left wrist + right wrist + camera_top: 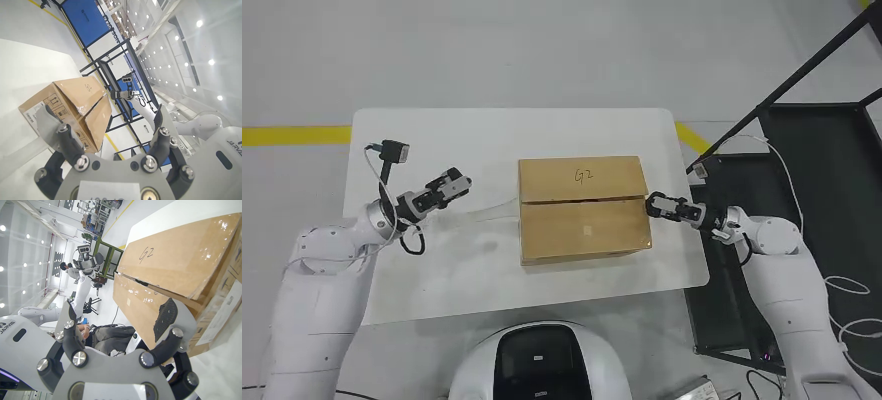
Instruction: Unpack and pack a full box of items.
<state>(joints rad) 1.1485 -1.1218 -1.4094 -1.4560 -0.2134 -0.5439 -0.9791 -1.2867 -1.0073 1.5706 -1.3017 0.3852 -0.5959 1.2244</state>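
A white table (442,280) is seen from above on a pale grey floor, and a cardboard box (584,210) is set upright near its middle. A yellow floor line (292,134) is painted beyond the box's left end, off the table, and a black metal rack (822,180) is placed beyond the box's right end, beside the table edge. The box's two top flaps (170,262) are folded down and meet along a central seam that runs from end to end. A handwritten mark (584,176) is carried on the flap farther from the robot. Glossy clear tape (128,288) is seen along the seam, torn where the flaps meet. A white label (221,317) is stuck on the box's right end. The left gripper (457,184) is held above the table off the box's left end, well apart from it and aimed toward it, with its fingers spread wide and nothing between them. The right gripper (654,206) is held just beside the box's right end, level with the seam. Its fingers are spread apart and nothing is gripped. One finger pad (166,321) is seen against the near flap's corner, though actual contact cannot be told.
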